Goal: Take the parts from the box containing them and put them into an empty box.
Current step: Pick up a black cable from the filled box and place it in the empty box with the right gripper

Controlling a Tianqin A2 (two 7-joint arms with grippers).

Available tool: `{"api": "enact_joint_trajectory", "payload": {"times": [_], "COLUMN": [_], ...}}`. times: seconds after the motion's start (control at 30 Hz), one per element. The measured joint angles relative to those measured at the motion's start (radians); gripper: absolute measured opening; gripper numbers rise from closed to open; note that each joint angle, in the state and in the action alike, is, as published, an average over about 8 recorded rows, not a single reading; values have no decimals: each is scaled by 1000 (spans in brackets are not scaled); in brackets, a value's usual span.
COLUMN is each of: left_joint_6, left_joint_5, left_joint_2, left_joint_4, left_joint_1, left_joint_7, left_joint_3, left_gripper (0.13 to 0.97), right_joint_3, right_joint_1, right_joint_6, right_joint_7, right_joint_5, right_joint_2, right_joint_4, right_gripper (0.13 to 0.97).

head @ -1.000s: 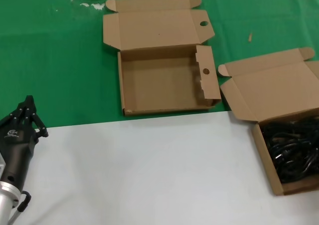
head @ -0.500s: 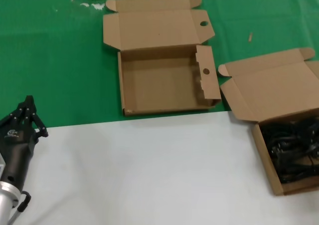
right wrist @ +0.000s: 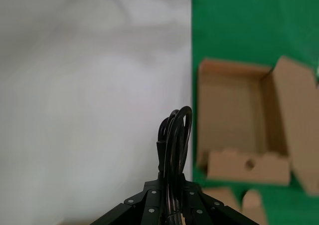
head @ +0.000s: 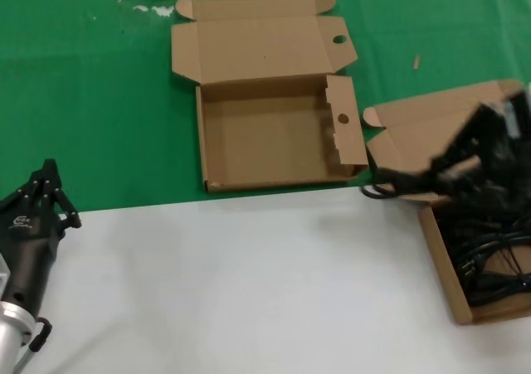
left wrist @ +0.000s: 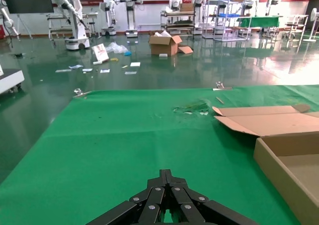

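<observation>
The box containing the parts (head: pixel 437 254) sits open at the right, with several black power cords (head: pixel 489 262) inside. My right gripper (head: pixel 438 172) is above that box's lid, shut on one black cord bundle (head: pixel 387 187) whose loop sticks out towards the empty box. In the right wrist view the cord (right wrist: pixel 173 135) rises looped from between the shut fingers of the right gripper (right wrist: pixel 172 183). The empty box (head: pixel 274 138) with round holes in its flaps lies open at the middle back; it also shows in the right wrist view (right wrist: pixel 229 112). My left gripper (head: pixel 46 185) is parked at the near left, shut and empty.
A green mat (head: pixel 91 100) covers the far half of the table and a white surface (head: pixel 249 283) the near half. The empty box's lid (head: pixel 257 46) lies flat behind it. The left wrist view shows the left gripper (left wrist: pixel 167 176) over the mat and the empty box's edge (left wrist: pixel 286 165).
My right gripper has come into the head view over the cord box, holding a cord bundle lifted out of it and carried left. The left arm has not moved.
</observation>
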Motion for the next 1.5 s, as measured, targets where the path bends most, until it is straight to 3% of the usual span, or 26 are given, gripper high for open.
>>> {"api": "enact_joint_trajectory", "payload": {"times": [0.23,0.73,1.2,1.5], "left_joint_6": [0,0,0,0], "left_joint_5": [0,0,0,0], "left_joint_2": [0,0,0,0], "left_joint_4": [0,0,0,0], "left_joint_1": [0,0,0,0], "left_joint_7": [0,0,0,0], "left_joint_3": [0,0,0,0], "left_gripper": [140,140,140,140], "right_joint_3": [-64,-192,-209,-192], "right_joint_1": [91,144,152,131], "right_joint_6": [56,302,477,499], "right_joint_7": [12,-228,-492,-490], "right_joint_5": [-80,-225,-218,-196], "right_joint_2": [-176,-510,-665,-669], "right_joint_4": [-57,-447,-786,-791], "right_gripper": [181,181,189,258]}}
